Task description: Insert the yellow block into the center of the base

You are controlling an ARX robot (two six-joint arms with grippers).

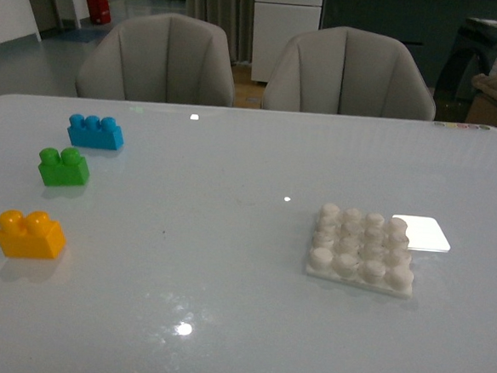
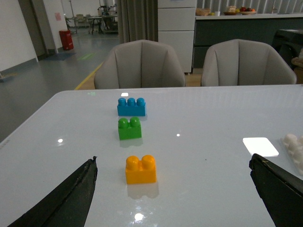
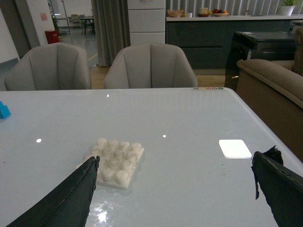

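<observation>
Yellow block [image 1: 30, 233] sits far left, well apart from base [image 1: 362, 250] (right side). Left gripper [image 2: 173, 163] and right gripper [image 3: 175, 158] both gape wide, empty. Pickup not started; next, left should descend squarely over block.

Yellow-orange block [image 1: 30, 233], green brick [image 1: 63, 167], blue brick [image 1: 95, 131]; white base [image 1: 363, 248] patterned with a stud grid; pale grey bench [image 1: 223, 304].

no text, number or brand can be read. a small pinkish notice [image 2: 57, 16] on the white wall [image 2: 51, 29], upper left of the left wrist view, is too blurred to read, as is the thin multicoloured strip [image 1: 462, 126] on the glossy white table [image 1: 234, 151], upper right of the front view.
</observation>
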